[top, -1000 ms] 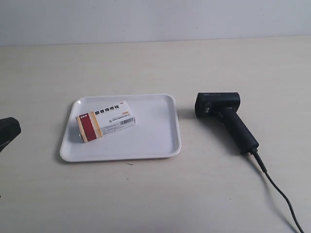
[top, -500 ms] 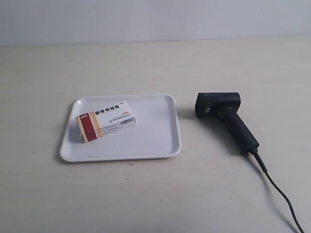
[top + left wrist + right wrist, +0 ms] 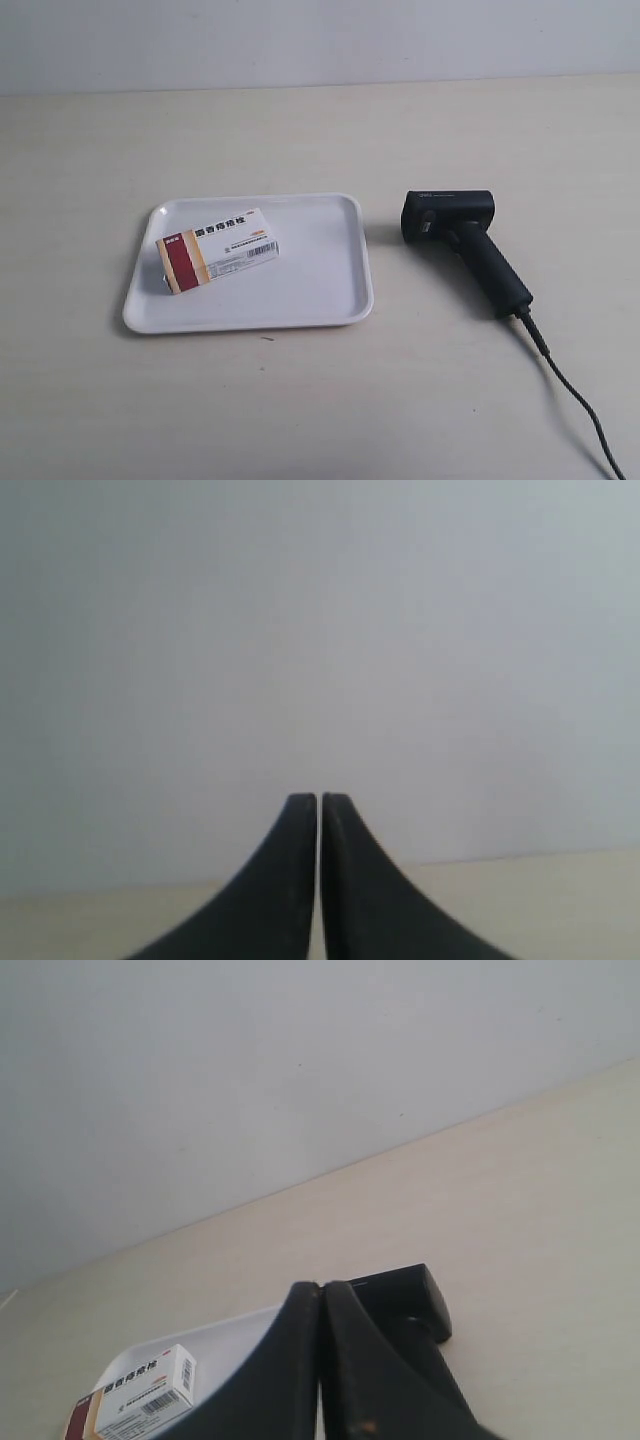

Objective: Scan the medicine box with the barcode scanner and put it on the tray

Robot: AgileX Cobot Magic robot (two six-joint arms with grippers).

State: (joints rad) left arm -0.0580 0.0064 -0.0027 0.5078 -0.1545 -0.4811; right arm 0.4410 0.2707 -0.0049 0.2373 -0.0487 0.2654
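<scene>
The medicine box [image 3: 216, 248] lies flat in the left half of the white tray [image 3: 320, 280], its dark red band toward the near left. To the tray's right on the table lies the black barcode scanner [image 3: 462, 244], head toward the tray, its cable [image 3: 575, 400] running off to the near right. No arm shows in the exterior view. My left gripper [image 3: 320, 798] is shut and empty, facing a pale wall. My right gripper [image 3: 322, 1286] is shut and empty too; past it are the scanner's head [image 3: 405, 1300], the tray's corner [image 3: 235, 1345] and the medicine box [image 3: 140, 1392].
The pale wooden table [image 3: 320, 130] stretches behind the tray to a light wall [image 3: 320, 40]. The scanner's cable trails toward the near right edge of the exterior view.
A dark arm part at the exterior view's left edge one second ago has gone out of the picture. The box, tray and scanner have not moved.
</scene>
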